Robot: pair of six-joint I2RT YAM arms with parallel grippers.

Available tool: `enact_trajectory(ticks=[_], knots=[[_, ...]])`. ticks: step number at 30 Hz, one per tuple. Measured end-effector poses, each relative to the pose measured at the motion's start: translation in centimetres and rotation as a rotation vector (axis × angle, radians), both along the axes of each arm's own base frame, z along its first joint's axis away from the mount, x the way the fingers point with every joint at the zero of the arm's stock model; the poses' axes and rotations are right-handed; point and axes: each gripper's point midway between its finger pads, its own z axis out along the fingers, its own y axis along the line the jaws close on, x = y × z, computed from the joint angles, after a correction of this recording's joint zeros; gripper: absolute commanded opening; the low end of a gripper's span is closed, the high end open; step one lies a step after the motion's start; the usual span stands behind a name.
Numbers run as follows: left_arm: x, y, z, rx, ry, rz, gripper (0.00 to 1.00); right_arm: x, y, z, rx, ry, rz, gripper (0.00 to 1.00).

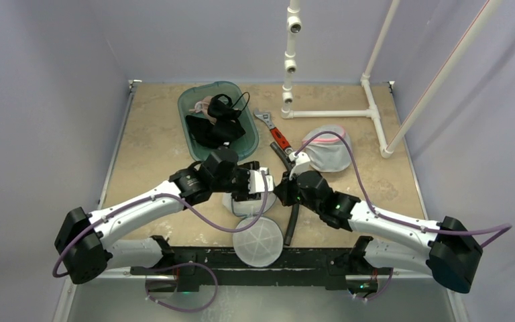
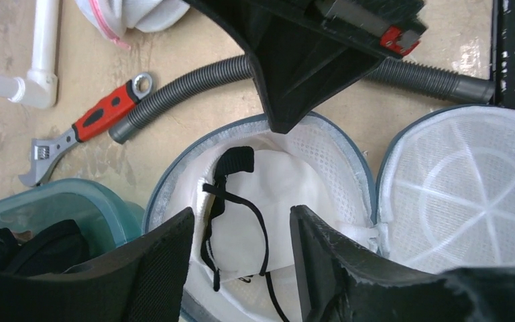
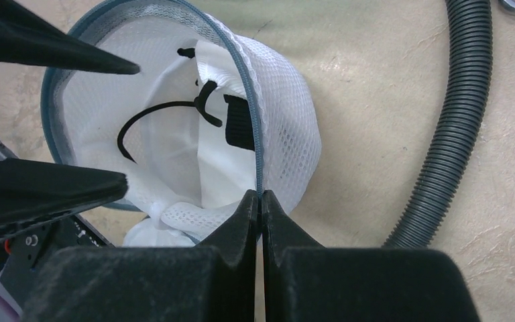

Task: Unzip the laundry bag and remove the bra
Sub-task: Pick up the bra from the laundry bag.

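Laundry bag: round white mesh dome with a blue-grey rim, sitting on the counter near its front edge, between the two arms. Already unzipped. Its lid, a mesh disc with white ribs spreading from a centre ring, is flipped open and lies flat just beside it, toward the arm bases. Bra is inside the open bag: white cups, folded, with thin black straps looping across the top. Right pincer is clenched on the bag's rim, fingertips pressed together over the blue-grey edging and mesh. Left pincer is released, jaws spread wide and hanging over the bag's mouth, the bra showing between them; whether the fingers touch the fabric, cannot tell. Grey ribbed hose lies on the counter just beside the bag, passing under the right arm. Wrench with a red-and-black handle lies near the hose's far end. Teal bin behind the left arm holds dark garments. Second mesh bag, pink-rimmed, sits farther back on the right, near a white pipe frame.
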Motion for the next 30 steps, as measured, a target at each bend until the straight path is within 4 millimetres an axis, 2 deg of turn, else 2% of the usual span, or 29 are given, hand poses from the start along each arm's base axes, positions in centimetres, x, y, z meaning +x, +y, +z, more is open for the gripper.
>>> enact_trajectory(ticks=[8, 11, 17, 21, 24, 27, 30], knots=[[2.1, 0.4, -2.6, 0.084, -0.054, 0.052, 0.73, -0.3, 0.1, 0.5, 0.016, -0.004, 0.014, 0.0], [2.6, 0.2, -2.8, 0.09, -0.071, 0.061, 0.74, -0.4, 0.2, 0.8, 0.023, -0.009, 0.023, 0.0], [3.2, -0.3, -3.9, 0.103, -0.072, 0.06, 0.7, -0.4, 0.2, 0.9, 0.023, -0.015, 0.029, 0.0], [3.2, -0.7, -5.3, 0.124, -0.044, 0.045, 0.64, -0.4, 0.2, 0.9, 0.019, -0.016, 0.031, 0.0], [3.1, -1.0, -6.8, 0.147, -0.013, 0.031, 0.63, -0.4, 0.1, 0.8, 0.015, -0.016, 0.029, 0.0], [3.1, -1.2, -7.4, 0.155, -0.001, 0.024, 0.61, -0.4, 0.1, 0.8, 0.014, -0.016, 0.029, 0.0], [3.3, -1.5, -7.5, 0.149, -0.004, 0.022, 0.53, -0.3, 0.1, 0.8, 0.014, -0.016, 0.029, 0.0]])
